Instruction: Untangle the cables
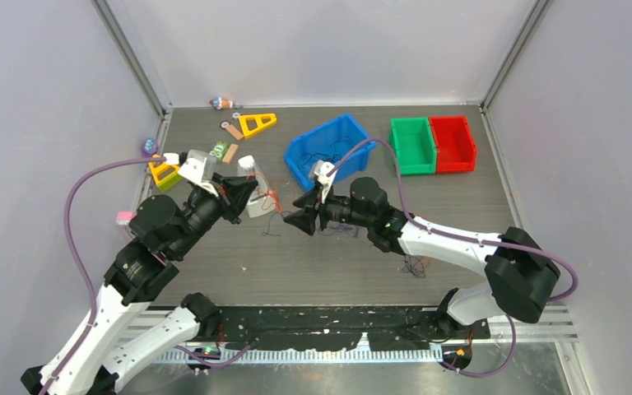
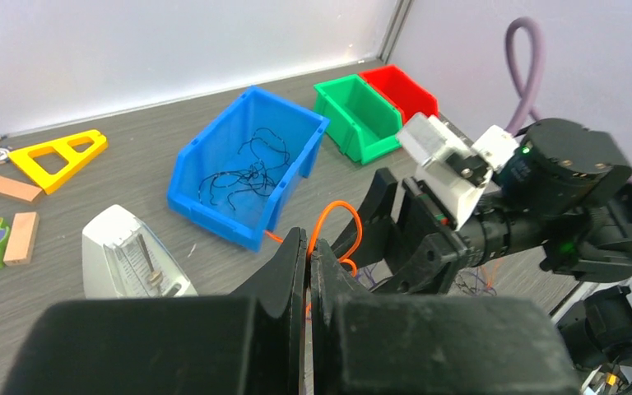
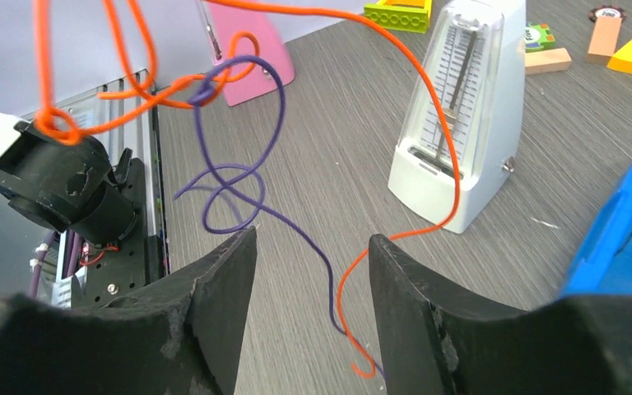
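Observation:
The cables hang as thin orange (image 3: 339,291) and purple (image 3: 329,301) strands, looped together in the air between the two arms. My left gripper (image 2: 309,247) is shut on the orange cable (image 2: 354,216), which loops up from its tips. It is raised beside the metronome (image 1: 257,202). My right gripper (image 3: 313,239) faces it from the right, jaws apart, with the purple and orange strands dangling between the fingers untouched. In the top view the right gripper (image 1: 298,217) sits just right of the orange cable (image 1: 273,197). A small dark clump (image 1: 415,266) lies by the right arm.
A blue bin (image 1: 354,127) holding black strands stands behind the right gripper, with green (image 1: 412,146) and red (image 1: 453,143) bins further right. A white metronome (image 3: 453,123), a pink piece (image 3: 255,58), yellow triangles (image 1: 257,123) and small blocks lie at the left.

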Robot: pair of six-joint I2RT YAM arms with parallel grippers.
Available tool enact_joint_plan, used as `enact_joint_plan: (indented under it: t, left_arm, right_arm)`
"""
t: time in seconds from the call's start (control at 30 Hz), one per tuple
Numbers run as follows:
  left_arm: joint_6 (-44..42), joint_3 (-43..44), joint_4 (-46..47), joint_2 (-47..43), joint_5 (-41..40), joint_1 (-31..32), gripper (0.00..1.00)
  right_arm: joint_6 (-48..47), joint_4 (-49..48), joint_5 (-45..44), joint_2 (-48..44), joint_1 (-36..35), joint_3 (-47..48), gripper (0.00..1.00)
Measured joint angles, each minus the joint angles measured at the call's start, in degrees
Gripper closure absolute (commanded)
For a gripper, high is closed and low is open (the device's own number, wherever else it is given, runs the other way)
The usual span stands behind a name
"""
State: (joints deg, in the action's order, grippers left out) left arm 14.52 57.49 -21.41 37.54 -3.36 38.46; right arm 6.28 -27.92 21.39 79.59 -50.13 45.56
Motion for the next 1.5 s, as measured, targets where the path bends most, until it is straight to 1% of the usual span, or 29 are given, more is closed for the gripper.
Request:
enact_joint_plan:
  t: [0.07, 0.1, 0.13, 0.17, 0.2, 0.27, 0.37, 0.47, 0.6, 0.77, 0.8, 0.83, 0.87, 0.97, 1.03, 1.1, 1.13, 1.17, 1.23, 1.27, 1.3, 1.33, 1.4, 1.5]
  left_arm:
    - [-0.02, 0.61, -0.20, -0.46, 0.00, 0.00, 1.00]
    - [-0.02, 0.85, -0.20, -0.57, 0.00, 0.00, 1.00]
    - [-0.04, 1.05, -0.22, -0.66, 0.00, 0.00, 1.00]
    - [-0.04, 1.27, -0.31, -0.66, 0.00, 0.00, 1.00]
    - [-0.09, 1.40, -0.33, -0.66, -0.02, 0.00, 1.00]
    - [-0.24, 1.55, -0.81, -0.66, -0.74, 0.00, 1.00]
    - [-0.17, 2.16, -3.50, -0.52, -5.33, 0.04, 1.00]
    - [-0.04, 3.48, -7.30, -0.02, -13.77, 0.04, 1.00]
    - [-0.07, 3.56, -10.64, -0.04, -22.64, -0.15, 1.00]
    - [-0.52, 3.56, -12.98, -0.35, -31.06, -0.87, 1.00]
    - [-0.81, 3.56, -13.25, -0.57, -33.07, -1.03, 1.00]
    - [-1.14, 3.56, -13.29, -0.83, -34.42, -1.07, 1.00]
    - [-1.40, 3.56, -13.27, -1.16, -36.30, -1.09, 1.00]
    - [-1.70, 3.52, -13.18, -2.40, -42.40, -1.09, 1.00]
    - [-1.77, 3.15, -12.83, -3.56, -47.17, -1.09, 1.00]
    - [-1.97, 1.90, -11.58, -5.40, -50.95, -1.11, 1.00]
    - [-2.27, 1.16, -10.82, -6.36, -51.60, -1.14, 1.00]
    - [-2.69, 0.13, -9.92, -7.52, -51.89, -1.20, 1.00]
    - [-3.06, -2.03, -7.96, -9.86, -51.25, -1.31, 1.00]
    - [-3.21, -2.73, -7.28, -10.56, -50.31, -1.36, 1.00]
    - [-3.50, -3.50, -6.21, -11.17, -48.59, -1.42, 1.00]
    - [-3.80, -4.07, -5.29, -11.45, -46.21, -1.44, 1.00]
    - [-4.35, -4.44, -4.31, -11.26, -41.57, -1.44, 1.00]
    - [-4.83, -4.35, -3.26, -10.03, -33.75, -1.44, 1.00]
  right_arm:
    - [0.04, -1.20, 0.55, 1.66, -0.31, 0.70, 0.49]
    - [0.07, -1.44, 0.74, 2.69, -0.48, 1.38, 0.59]
    - [0.11, -1.68, 0.94, 3.67, -0.68, 2.10, 0.72]
    - [0.22, -1.90, 1.07, 4.63, -0.83, 2.84, 0.78]
    - [0.13, -2.12, 1.09, 5.31, -0.98, 3.39, 0.87]
    - [0.70, -2.49, 1.01, 6.38, -1.25, 4.20, 0.92]
    - [1.86, -3.06, 0.13, 6.38, -1.46, 3.91, 0.92]
    - [2.71, -3.96, -1.92, 4.92, -1.51, 1.25, 0.94]
    - [3.37, -2.89, -4.96, -0.59, -1.49, -5.57, 0.95]
    - [4.48, 0.42, -10.21, -10.60, -1.51, -14.12, 0.95]
    - [4.70, 1.64, -12.04, -12.57, -1.51, -15.23, 0.95]
    - [5.38, 4.26, -15.98, -15.13, -1.53, -16.35, 0.95]
    - [5.75, 5.16, -17.38, -15.91, -1.51, -16.59, 0.95]
    - [10.25, 12.33, -29.70, -19.85, -0.81, -17.51, 0.95]
    - [14.91, 18.73, -38.38, -22.21, 1.33, -18.34, 0.95]
    - [18.38, 23.10, -42.99, -24.00, 4.81, -20.06, 0.95]
    - [19.74, 24.87, -44.24, -24.83, 6.75, -21.24, 0.95]
    - [20.94, 26.49, -45.05, -25.66, 8.66, -22.56, 0.92]
    - [22.43, 29.38, -45.83, -26.64, 10.88, -24.48, 0.72]
    - [22.77, 30.51, -45.66, -26.75, 11.06, -24.83, 0.47]
    - [22.71, 31.23, -45.16, -26.73, 11.10, -24.90, 0.37]
    - [22.62, 31.45, -44.22, -26.75, 11.10, -24.90, 0.23]
    - [21.53, 31.52, -42.29, -26.84, 11.10, -24.74, 0.13]
    - [18.23, 32.30, -37.68, -26.95, 11.10, -23.37, 0.10]
